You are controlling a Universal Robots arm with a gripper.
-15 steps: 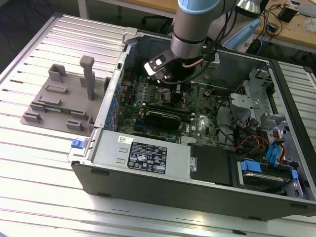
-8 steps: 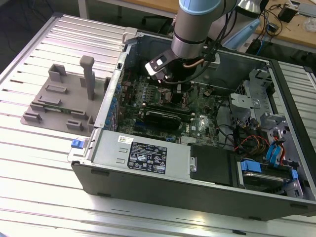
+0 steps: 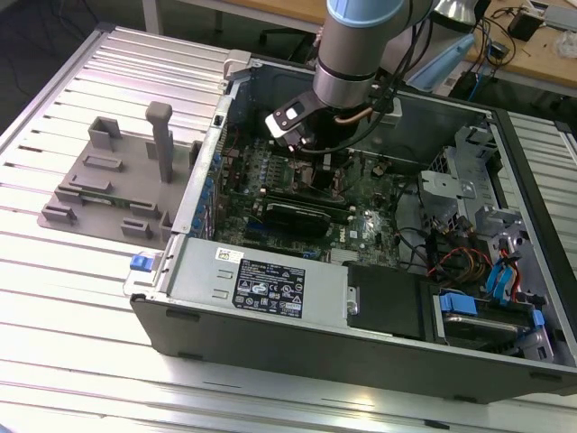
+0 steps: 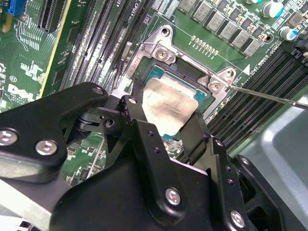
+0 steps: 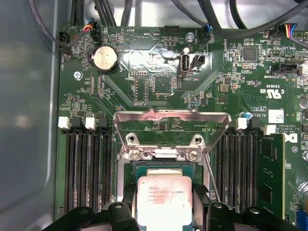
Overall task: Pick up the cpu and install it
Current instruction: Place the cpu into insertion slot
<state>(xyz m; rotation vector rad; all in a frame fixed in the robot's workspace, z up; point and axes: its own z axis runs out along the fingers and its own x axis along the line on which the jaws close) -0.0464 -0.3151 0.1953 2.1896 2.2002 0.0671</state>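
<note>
Black gripper (image 4: 164, 116) links crowd the second wrist view, its fingers (image 4: 136, 108) clamped on two opposite edges of the cpu (image 4: 169, 102) and hiding its near part. The cpu sits over the open socket (image 5: 159, 168) on the motherboard (image 5: 144, 86), beside the raised load plate (image 5: 171, 118); whether it is fully seated cannot be told. In the exterior view the arm (image 3: 361, 54) covers that spot inside the computer case (image 3: 270, 298).

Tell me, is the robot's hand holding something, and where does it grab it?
Yes: the hand seems to grip the cpu by two opposite side edges, just over the open socket.
</note>
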